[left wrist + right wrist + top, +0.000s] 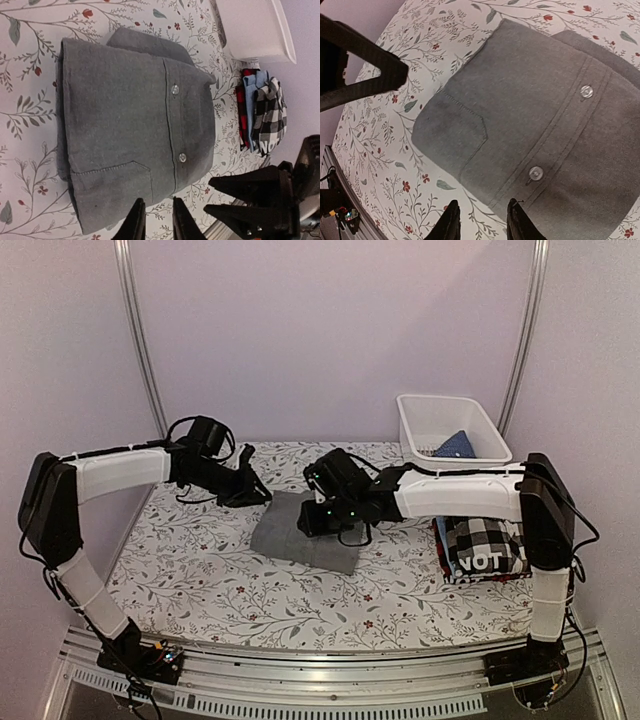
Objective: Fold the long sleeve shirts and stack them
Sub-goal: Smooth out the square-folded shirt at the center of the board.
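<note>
A plain grey button-up shirt [305, 532] lies folded into a rectangle at the middle of the table, pocket and buttons up [130, 125] [535, 115]. My left gripper [257, 494] hovers at its left edge, jaws slightly apart with nothing between them [156, 205]. Over the shirt's near half my right gripper [312, 520] is open and empty too, one fingertip above the cloth near a button [484, 206]. At the right sits a stack of folded shirts [485, 545], with a black-and-white checked one and a dark one lettered "NOT" on top.
A white basket [452, 428] at the back right holds a blue cloth [455, 445]. The table has a floral cover [200, 570]. In the left wrist view the stack [262, 117] shows red and pale blue layers. Both arms reach in close over the grey shirt.
</note>
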Motion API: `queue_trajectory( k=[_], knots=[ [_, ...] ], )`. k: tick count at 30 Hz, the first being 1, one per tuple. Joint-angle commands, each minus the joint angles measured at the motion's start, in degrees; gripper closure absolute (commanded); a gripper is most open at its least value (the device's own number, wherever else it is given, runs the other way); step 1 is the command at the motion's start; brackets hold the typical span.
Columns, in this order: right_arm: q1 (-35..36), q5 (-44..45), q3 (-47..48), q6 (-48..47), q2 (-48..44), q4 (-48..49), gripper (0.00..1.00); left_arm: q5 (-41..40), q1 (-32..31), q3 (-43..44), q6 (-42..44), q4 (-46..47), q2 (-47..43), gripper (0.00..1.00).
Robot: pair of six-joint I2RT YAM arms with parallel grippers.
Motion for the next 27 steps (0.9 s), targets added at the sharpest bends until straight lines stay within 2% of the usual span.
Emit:
queue_trajectory(
  k=[1,7,17,27],
  knots=[
    [2.29,-2.33,1.02,1.73,0.35,-0.87,0.74,6.36,-2.77,-7.28,-3.21,3.78,-2.82,0.85],
    [1.97,-2.74,2.49,1.99,4.71,-0.18,0.78,8.29,-4.08,-9.22,-4.34,7.68,0.61,0.9],
    [-2.24,-5.14,5.82,2.08,13.78,0.71,0.78,6.18,-4.24,-3.3,-2.58,8.53,12.52,0.95],
    [-3.45,-1.97,4.24,0.61,5.54,-0.07,0.7,-2.37,-4.13,-6.86,-1.2,5.11,14.08,0.95]
  ],
)
